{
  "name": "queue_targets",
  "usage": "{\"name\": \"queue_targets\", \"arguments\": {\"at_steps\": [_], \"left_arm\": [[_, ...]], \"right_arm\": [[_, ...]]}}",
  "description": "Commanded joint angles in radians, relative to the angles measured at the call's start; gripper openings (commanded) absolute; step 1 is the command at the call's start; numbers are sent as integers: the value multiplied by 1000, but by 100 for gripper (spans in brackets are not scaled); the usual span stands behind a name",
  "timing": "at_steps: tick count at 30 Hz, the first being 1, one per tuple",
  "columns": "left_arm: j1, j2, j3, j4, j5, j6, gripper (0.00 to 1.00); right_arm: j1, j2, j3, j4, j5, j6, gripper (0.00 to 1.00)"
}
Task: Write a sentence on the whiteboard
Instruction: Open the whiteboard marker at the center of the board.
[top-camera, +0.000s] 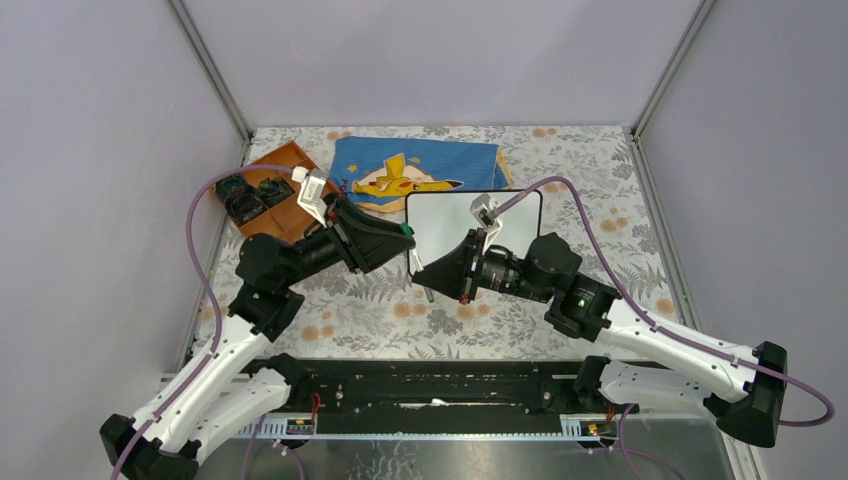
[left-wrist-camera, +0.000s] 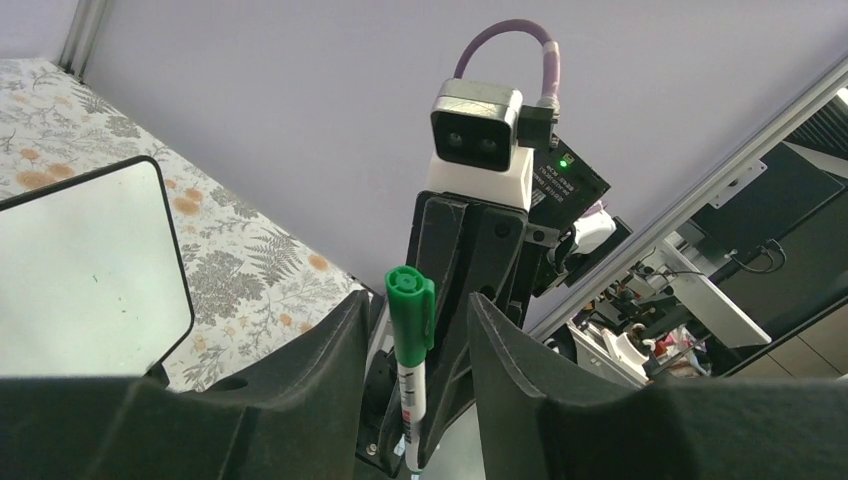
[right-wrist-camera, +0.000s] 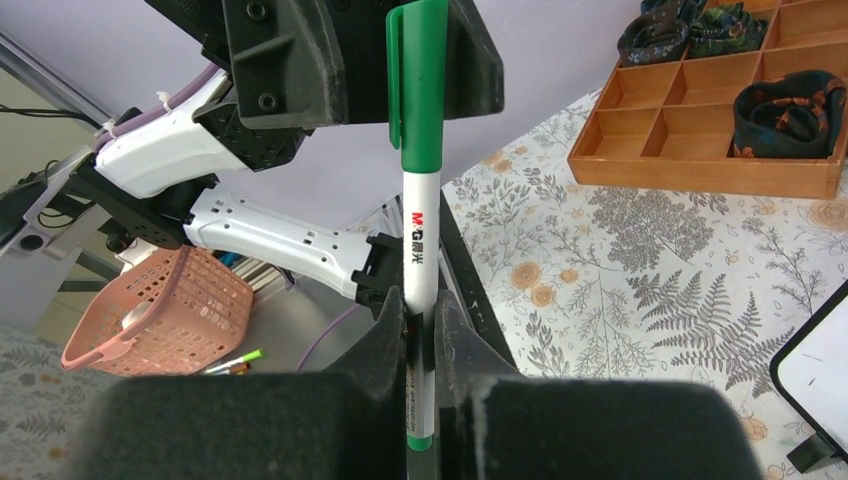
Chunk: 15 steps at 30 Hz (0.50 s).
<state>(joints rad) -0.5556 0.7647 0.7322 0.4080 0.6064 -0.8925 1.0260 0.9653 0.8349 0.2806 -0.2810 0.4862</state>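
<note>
The whiteboard (top-camera: 455, 215) lies flat at the table's middle, with no writing showing on it. It also shows in the left wrist view (left-wrist-camera: 80, 270) and at the edge of the right wrist view (right-wrist-camera: 825, 370). My right gripper (top-camera: 425, 275) (right-wrist-camera: 420, 310) is shut on the white body of a green-capped marker (top-camera: 414, 262) (right-wrist-camera: 420, 240), held above the board's left edge. My left gripper (top-camera: 405, 235) (left-wrist-camera: 415, 300) is open, its jaws on either side of the marker's green cap (left-wrist-camera: 410, 310) with gaps on both sides.
A blue Pikachu cloth (top-camera: 420, 170) lies behind the board. A wooden compartment tray (top-camera: 275, 185) (right-wrist-camera: 720, 120) with dark items sits at the back left. A pink basket (right-wrist-camera: 150, 310) stands off the table. The enclosure walls stand close on the left and right.
</note>
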Motion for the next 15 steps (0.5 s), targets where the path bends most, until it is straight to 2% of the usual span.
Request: {"name": "queue_targets", "arguments": {"at_steps": [1,12,15], "left_arm": [[-6,-2,23,70,25,-11,47],[-21,22,30,72,49,-21,44],[-26,26,30,70,53,-18,40]], "right_arm": [[9,-2,51,17,0,-8,0],[12,5,59,9,5,-13,0],[13,7,61,5,8,-17,0]]}}
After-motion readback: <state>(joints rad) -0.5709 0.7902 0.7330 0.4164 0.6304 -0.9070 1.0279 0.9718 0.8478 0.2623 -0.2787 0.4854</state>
